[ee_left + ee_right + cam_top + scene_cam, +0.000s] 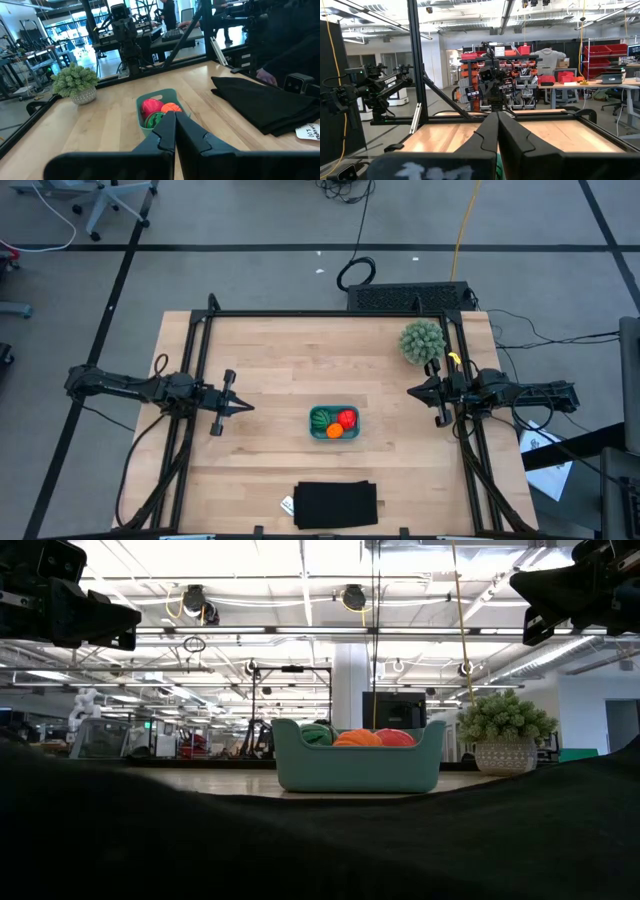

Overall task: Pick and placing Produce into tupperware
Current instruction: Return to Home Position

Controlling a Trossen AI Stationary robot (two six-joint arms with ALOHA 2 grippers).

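Note:
The teal tupperware (334,423) sits mid-table, also in the low view (358,762) and left wrist view (159,100). Inside lie the red piece (347,418), the dark green striped ball (321,420) and the orange ball (334,431). My left gripper (247,407) hovers shut to the container's left, its fingers (175,131) pointing at it. My right gripper (411,391) hovers shut to the container's right, fingers (497,131) pointing across the table at the left arm.
A pale green spiky ball in a pot (423,340) stands near the table's far right corner. A flat black rectangle (336,505) with a white tag lies at the near edge. A person (547,57) stands in the room beyond the table.

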